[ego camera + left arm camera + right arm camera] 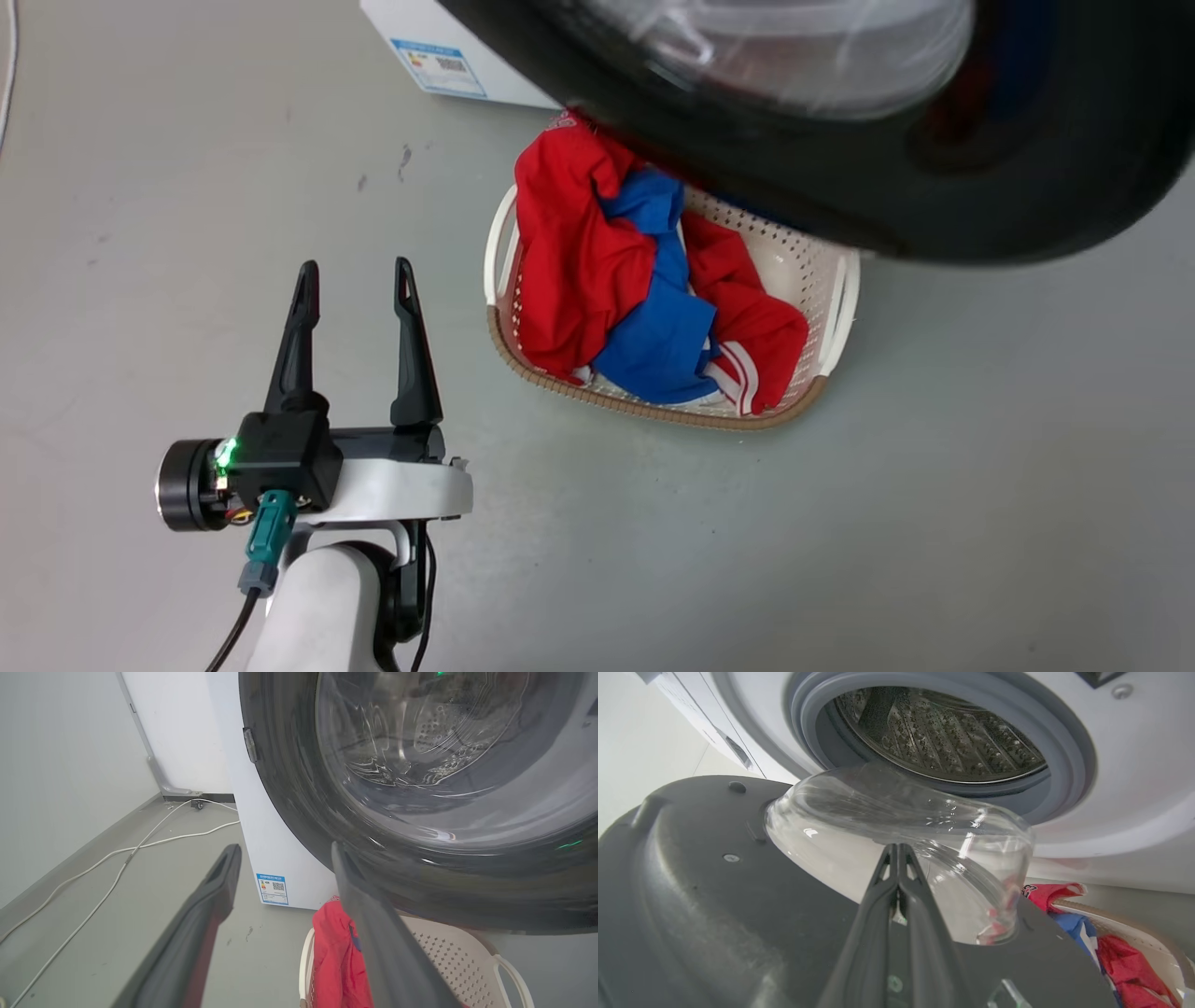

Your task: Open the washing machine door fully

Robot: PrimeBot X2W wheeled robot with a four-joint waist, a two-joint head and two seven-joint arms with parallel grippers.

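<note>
Grey floor [934, 485] is seen below the door [794, 177], which is swung clear of the gasketed opening [1064, 765] and overhangs the far end of the basket [840, 308] of red and blue clothes [579, 271]. The right pincer [896, 848] is pressed together over the door's dark inner face, tips at the bowl [831, 826]; contact cannot be told. The left pincer [356, 264] is held spread and empty above the floor, near the basket's left.

- One washing machine door [747, 159], overhanging the laundry basket [845, 308].
- One laundry basket.
- Two white cables [187, 836], well apart from the basket.
- One label [272, 889], just behind the basket.
</note>
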